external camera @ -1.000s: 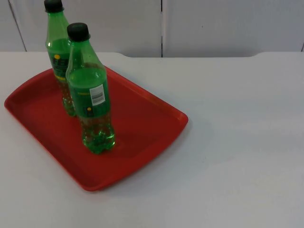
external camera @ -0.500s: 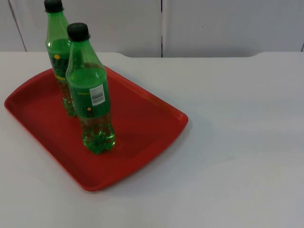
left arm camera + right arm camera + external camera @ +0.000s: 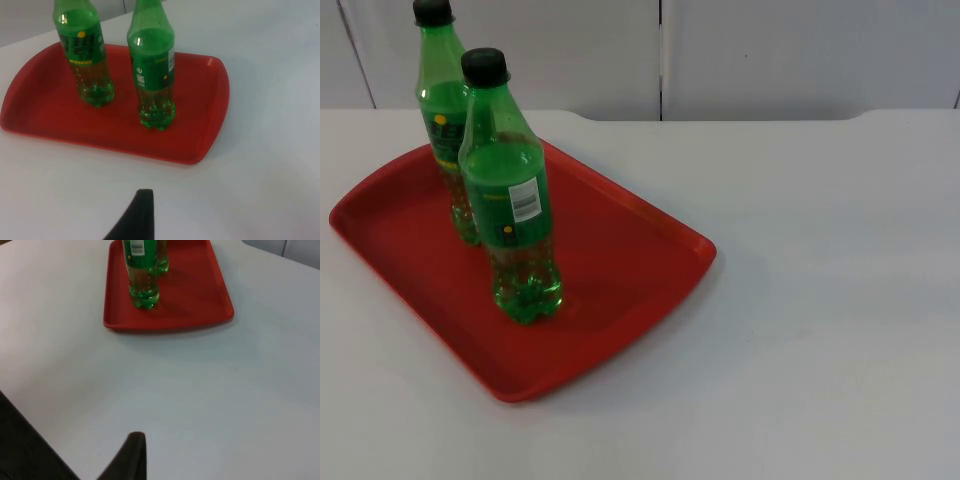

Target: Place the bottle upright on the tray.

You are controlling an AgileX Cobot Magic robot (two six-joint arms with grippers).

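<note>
**Two bottles upright on tray; both pincers standing clear**

The nearer bottle [image 3: 510,200] stands upright on the red tray [image 3: 620,260], green with a black cap and a white label panel on its side. It rests on its own base, nothing touching it. The second bottle [image 3: 445,120], of the same make, stands upright just beyond it on the same tray, close by, but whether the two bottles touch cannot be told from the top view. In the left wrist view they stand apart with bare tray floor between them.

From the left pincer [image 3: 137,217], the tray [image 3: 210,110] lies ahead across a strip of bare white bench [image 3: 260,190], the nearer bottle [image 3: 152,65] towards the middle of the tray and the second bottle [image 3: 85,55] off to one side of it. One black fingertip is seen; how far this pincer is open cannot be told. It holds nothing that can be seen.

From the right pincer [image 3: 131,457], the tray [image 3: 200,295] is well apart, far ahead over open bench [image 3: 210,400], with the nearer bottle [image 3: 142,275] at the tray's closer part and the second bottle [image 3: 162,257] partly hidden behind it. Again a single fingertip shows; the opening cannot be told, and nothing is seen in its grasp.

A grey partition wall [image 3: 800,55] closes the far end of the bench.
</note>
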